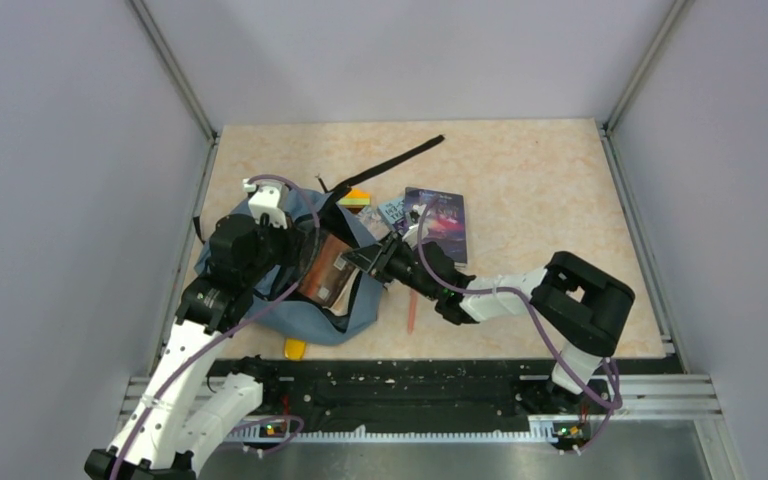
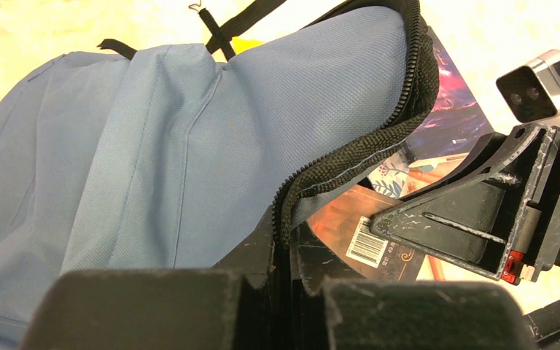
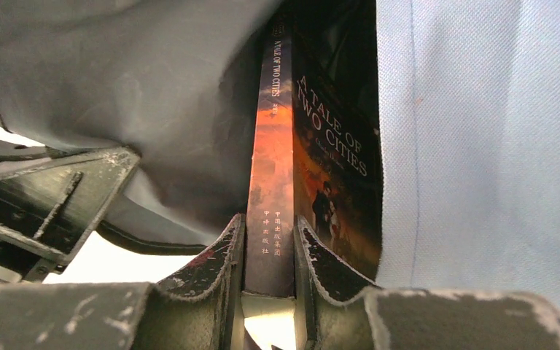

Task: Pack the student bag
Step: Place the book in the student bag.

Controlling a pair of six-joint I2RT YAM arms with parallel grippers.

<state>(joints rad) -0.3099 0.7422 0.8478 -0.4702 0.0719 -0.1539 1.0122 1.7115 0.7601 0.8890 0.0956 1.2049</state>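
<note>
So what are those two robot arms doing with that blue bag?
They are packing the student bag. The left gripper pinches the bag's zipper edge, holding the opening up. The right gripper is clamped on the spine of a book, A Tale of Two Cities, which is partway inside the opening. A purple book lies on the table beside the bag.

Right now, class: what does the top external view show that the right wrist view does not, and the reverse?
Only top external: a purple book flat on the table beside the slate-blue backpack, and a yellow item at its near edge. Only right wrist: the title A Tale of Two Cities on the spine of the orange book. Both: the backpack, that book partly inside it, and the right gripper shut on the book.
</note>
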